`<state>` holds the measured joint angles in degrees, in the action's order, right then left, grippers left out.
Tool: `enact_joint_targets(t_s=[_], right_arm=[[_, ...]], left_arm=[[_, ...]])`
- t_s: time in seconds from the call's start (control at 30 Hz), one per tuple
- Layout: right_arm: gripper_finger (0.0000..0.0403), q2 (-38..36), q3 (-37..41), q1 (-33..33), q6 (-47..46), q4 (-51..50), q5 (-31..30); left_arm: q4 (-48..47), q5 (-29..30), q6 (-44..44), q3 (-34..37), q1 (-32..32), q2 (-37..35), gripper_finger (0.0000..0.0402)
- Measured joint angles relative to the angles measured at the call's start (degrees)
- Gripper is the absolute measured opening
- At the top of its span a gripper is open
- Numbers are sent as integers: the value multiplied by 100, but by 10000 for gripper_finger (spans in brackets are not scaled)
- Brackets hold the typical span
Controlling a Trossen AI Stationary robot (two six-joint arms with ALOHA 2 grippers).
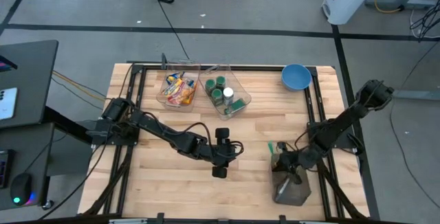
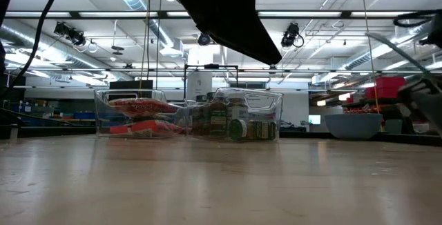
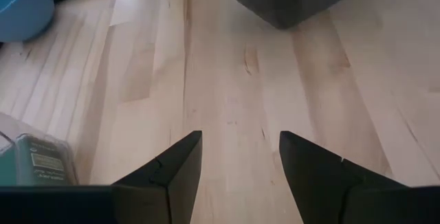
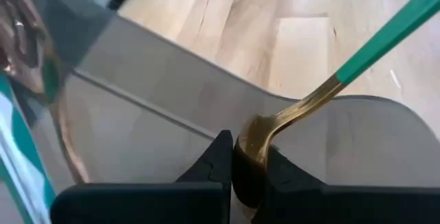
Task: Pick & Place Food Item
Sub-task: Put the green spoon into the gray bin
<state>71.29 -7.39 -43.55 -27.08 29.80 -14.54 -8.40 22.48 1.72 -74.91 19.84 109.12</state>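
Observation:
A gold spoon with a green handle (image 4: 385, 38) stands in a grey container (image 1: 292, 186) at the table's near right. My right gripper (image 4: 249, 183) is shut on it at the container's rim (image 1: 283, 161). My left gripper (image 1: 221, 153) hangs open over bare wood at the table's middle, with nothing between its fingers (image 3: 237, 162). At the far edge, a clear bin of snack packets (image 1: 180, 90) stands beside a clear bin of green cans (image 1: 223, 95). My right gripper pinches the spoon's gold end (image 4: 251, 157), where it curves below the green handle, between its two fingers. The fingers slant down into the grey container. The handle (image 1: 271, 147) sticks up and out past the container's rim, tilted.
A blue bowl (image 1: 295, 77) sits at the far right corner. Another utensil (image 4: 27, 59) leans inside the grey container. Black frame rails (image 1: 134, 107) run along the table's left and right sides. Bare wood lies between the bins and the near edge.

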Motion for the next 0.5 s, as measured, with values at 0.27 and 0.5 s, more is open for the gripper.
enact_joint_targets(t_s=[0.27, 0.5], right_arm=[[17, 2, -1238, -451, 253, -2085, -911], [17, 2, -1702, -943, 723, -2195, -1579]], left_arm=[[-8, 4, -32, 0, 0, 0, 203], [-129, 168, -39, 0, 0, 0, 203]])
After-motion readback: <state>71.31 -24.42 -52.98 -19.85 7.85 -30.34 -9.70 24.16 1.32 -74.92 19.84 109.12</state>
